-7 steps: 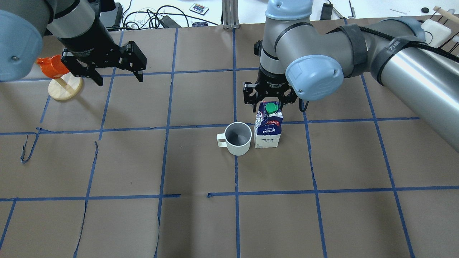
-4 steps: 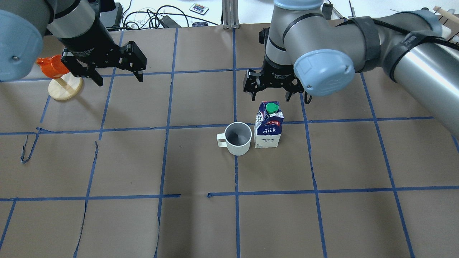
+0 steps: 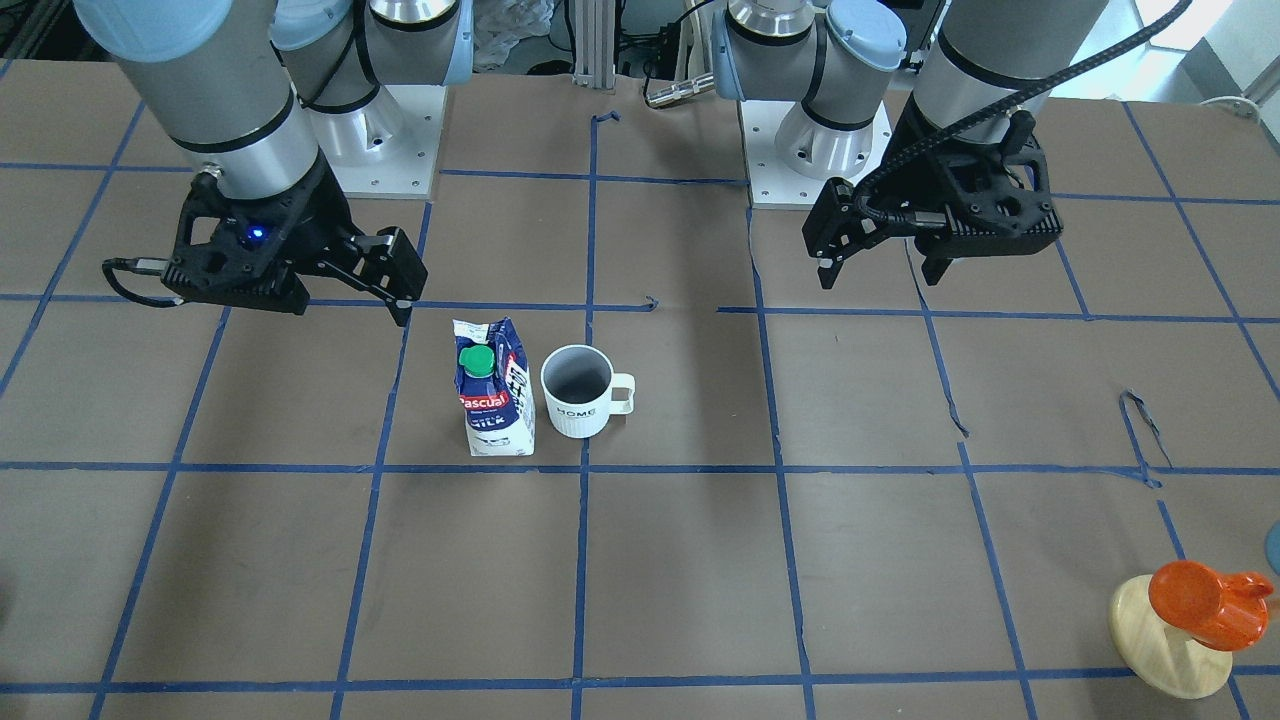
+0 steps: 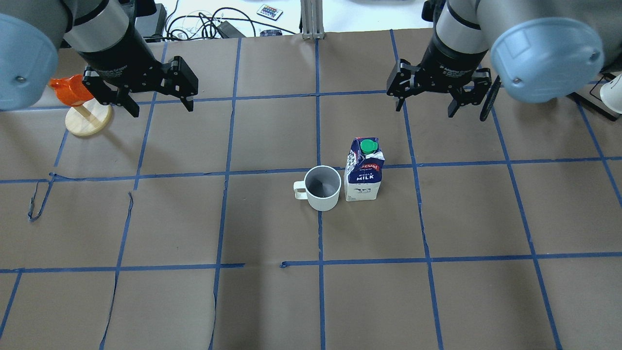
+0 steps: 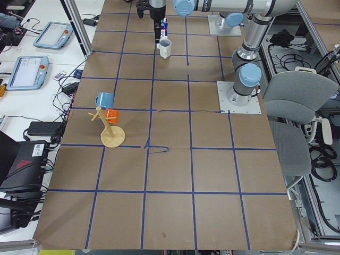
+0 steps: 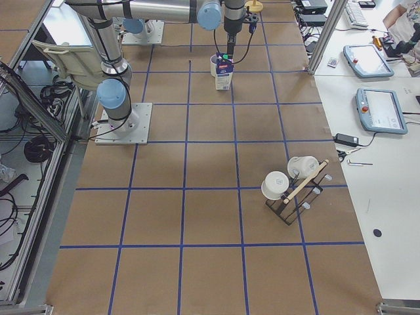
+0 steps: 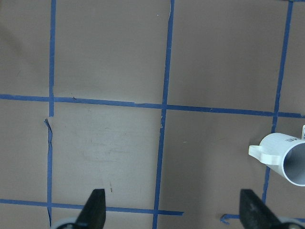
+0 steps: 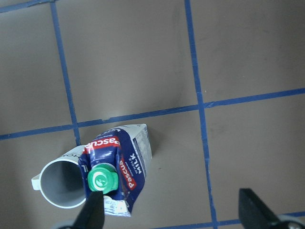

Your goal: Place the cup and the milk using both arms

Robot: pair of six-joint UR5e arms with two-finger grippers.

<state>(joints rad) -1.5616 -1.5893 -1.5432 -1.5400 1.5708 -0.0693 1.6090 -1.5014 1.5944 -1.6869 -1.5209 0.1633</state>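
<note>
The white cup (image 4: 323,188) stands upright on the brown table, handle toward the robot's left, dark grey inside. The blue-and-white milk carton (image 4: 363,171) with its green cap stands right beside it, on the robot's right. Both also show in the front view: cup (image 3: 577,392), milk (image 3: 494,390). My right gripper (image 4: 425,110) is open and empty, above the table and beyond the milk to its right. The right wrist view looks down on the milk (image 8: 116,167) and cup (image 8: 59,183). My left gripper (image 4: 160,107) is open and empty, far left of the cup (image 7: 286,160).
An orange cup (image 4: 72,90) hangs on a wooden stand (image 4: 90,120) at the far left, close to the left gripper. A rack with white mugs (image 6: 289,180) stands at the robot's right end. Cables (image 4: 209,22) lie beyond the table's far edge.
The right gripper has pulled away from just behind the milk, moving farther back and to the right. The milk, the cup and the left arm have not moved.
</note>
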